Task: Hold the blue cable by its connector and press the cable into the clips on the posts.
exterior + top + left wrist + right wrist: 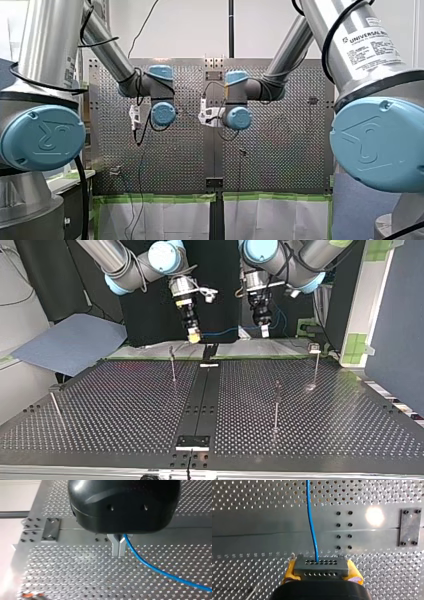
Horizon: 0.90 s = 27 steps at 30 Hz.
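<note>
Blue cable (225, 332) spans the gap between the two grippers in the top view, at the upper middle of the frame, in the air above the far edge of the table (125, 405). At upper left of centre, my right gripper (194, 336) shows yellow pads closed at one end of the cable; the connector is too small to pick out there. Just right of centre, my left gripper (264, 330) is closed on the cable. Four thin posts (276, 407) stand well apart: one near the left edge, one left of centre, one right of centre and one at the far right. Wide bare plate lies between them and towards the lower edge. The clips (314, 347) on their tips are hard to make out.

In the front view both arms come in from the side edges and meet at the upper middle. Their wrist joints (163, 113) hide the grippers, and the cable cannot be traced. Big blue joint caps (40, 137) sit at the left and right edges around mid-height and leave the table's sides almost whole in view.

In the left wrist view the black gripper body hides the finger roots. The two metal fingers (115, 547) press together with the cable pinched between them. The cable runs off to one side, seemingly clear of the plate, and is cut off at the frame's edge.

In the right wrist view the yellow pads (290, 571) clamp the grey connector (321, 567). The cable leaves it straight ahead of the gripper and is cut off at the frame's edge.
</note>
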{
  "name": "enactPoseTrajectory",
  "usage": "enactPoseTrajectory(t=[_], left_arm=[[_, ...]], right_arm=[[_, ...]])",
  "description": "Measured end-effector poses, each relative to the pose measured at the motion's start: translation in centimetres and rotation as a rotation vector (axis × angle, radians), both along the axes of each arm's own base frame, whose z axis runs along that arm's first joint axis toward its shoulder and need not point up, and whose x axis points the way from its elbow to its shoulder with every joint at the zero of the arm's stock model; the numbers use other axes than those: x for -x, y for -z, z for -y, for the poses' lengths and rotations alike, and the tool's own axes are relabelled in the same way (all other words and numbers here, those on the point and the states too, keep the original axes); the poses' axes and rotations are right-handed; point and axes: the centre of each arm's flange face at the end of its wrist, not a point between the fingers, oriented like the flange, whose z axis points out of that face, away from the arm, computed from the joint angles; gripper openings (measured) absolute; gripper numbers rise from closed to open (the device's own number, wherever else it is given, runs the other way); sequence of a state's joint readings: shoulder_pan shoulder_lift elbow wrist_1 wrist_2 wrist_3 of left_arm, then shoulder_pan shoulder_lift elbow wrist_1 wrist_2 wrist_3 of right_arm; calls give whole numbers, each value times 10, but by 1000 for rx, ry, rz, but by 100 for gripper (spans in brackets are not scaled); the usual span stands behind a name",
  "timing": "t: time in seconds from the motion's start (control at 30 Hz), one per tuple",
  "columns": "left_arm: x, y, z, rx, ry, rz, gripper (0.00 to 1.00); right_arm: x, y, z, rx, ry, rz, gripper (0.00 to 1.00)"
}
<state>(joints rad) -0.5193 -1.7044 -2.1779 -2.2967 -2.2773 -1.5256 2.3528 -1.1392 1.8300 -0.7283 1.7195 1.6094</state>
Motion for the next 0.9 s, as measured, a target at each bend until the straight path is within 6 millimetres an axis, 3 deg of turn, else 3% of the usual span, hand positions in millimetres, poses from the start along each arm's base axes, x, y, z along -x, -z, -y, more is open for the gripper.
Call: enactPoseTrajectory(t=[0.4, 0.9], left_arm=[[-1, -46, -14, 33, -28, 78, 2], [-15, -36, -21, 23, -18, 70, 2]], right_arm=[[-22, -30, 11, 15, -48, 13, 0], [-48, -62, 8, 34, -102, 23, 0]])
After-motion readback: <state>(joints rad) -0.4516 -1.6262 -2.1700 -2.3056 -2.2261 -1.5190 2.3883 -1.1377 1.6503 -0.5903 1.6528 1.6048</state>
